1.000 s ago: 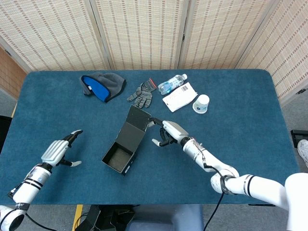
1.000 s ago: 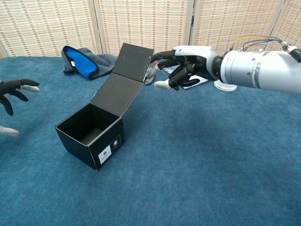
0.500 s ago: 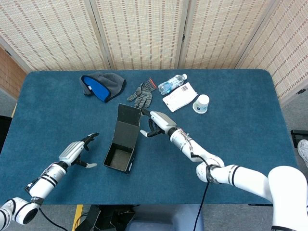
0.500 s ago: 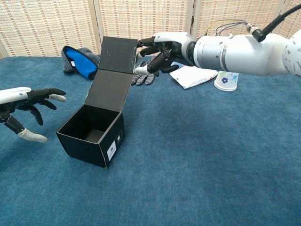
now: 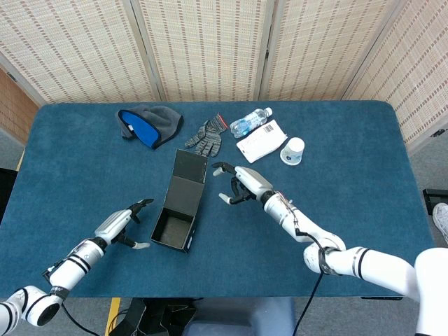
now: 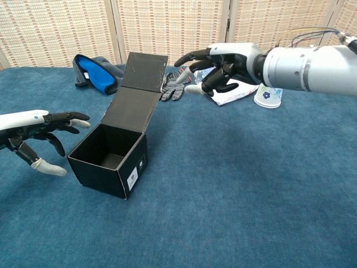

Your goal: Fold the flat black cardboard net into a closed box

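Note:
The black cardboard box stands on the blue table with its top open. Its lid flap rises from the far side and leans back, the tuck flap bent upward. My right hand hovers just right of the lid's top edge, fingers spread, a small gap between them and the cardboard. My left hand sits low to the left of the box, fingers apart and pointing at its wall, holding nothing.
At the back of the table lie a grey and blue beanie, a grey glove, a plastic bottle, a white packet and a paper cup. The blue cloth stretches out to the right.
My right hand let go of the lid's edge and drew back to the right. The lid leans a bit further back. My left hand slid closer to the box.

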Available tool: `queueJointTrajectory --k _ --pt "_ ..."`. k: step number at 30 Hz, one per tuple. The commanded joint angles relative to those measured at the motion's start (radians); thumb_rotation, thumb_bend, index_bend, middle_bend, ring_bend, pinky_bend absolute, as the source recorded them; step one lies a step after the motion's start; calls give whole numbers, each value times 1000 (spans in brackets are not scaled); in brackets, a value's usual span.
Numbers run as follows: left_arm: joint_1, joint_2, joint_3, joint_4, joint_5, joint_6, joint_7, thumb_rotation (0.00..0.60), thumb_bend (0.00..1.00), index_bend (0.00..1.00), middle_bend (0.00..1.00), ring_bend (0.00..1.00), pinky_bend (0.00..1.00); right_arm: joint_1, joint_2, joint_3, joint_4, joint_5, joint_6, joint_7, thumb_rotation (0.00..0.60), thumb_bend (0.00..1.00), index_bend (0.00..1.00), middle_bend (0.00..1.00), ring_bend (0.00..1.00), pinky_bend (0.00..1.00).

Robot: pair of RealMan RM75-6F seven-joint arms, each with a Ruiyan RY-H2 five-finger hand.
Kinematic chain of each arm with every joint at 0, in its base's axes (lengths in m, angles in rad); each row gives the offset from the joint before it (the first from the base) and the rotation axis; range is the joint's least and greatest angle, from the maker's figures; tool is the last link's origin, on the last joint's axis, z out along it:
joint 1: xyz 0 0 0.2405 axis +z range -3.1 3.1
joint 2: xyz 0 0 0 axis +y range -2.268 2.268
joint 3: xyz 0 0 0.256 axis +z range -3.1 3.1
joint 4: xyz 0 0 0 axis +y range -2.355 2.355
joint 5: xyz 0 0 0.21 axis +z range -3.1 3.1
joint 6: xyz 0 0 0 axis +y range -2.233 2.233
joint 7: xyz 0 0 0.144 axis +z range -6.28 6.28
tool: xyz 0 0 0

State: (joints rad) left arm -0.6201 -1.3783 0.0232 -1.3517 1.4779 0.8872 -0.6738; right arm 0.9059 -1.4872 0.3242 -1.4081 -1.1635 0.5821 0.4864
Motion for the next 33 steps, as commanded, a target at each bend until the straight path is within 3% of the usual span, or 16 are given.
queueJointTrajectory --k 1,9,17,26,33 --pt "-4 2 5 -5 6 -18 -34 600 78 0 0 67 328 -35 25 -22 -33 -34 21 31 600 357 112 227 709 980" --pt "-28 -22 6 28 47 -40 -216 600 78 0 0 55 324 -100 75 -54 -84 -113 78 107 600 356 112 237 709 980" --pt "-38 -79 6 66 77 -10 -277 600 78 0 0 55 324 -129 99 -72 -99 -146 113 149 600 357 112 237 709 979" --pt "-37 -137 -17 60 47 7 -259 600 77 0 0 31 304 -137 101 -88 -100 -167 130 168 600 357 112 239 709 980" --pt "-18 -164 -42 51 -31 1 -155 600 78 0 0 1 259 -142 99 -101 -95 -180 139 189 600 357 112 244 709 979"
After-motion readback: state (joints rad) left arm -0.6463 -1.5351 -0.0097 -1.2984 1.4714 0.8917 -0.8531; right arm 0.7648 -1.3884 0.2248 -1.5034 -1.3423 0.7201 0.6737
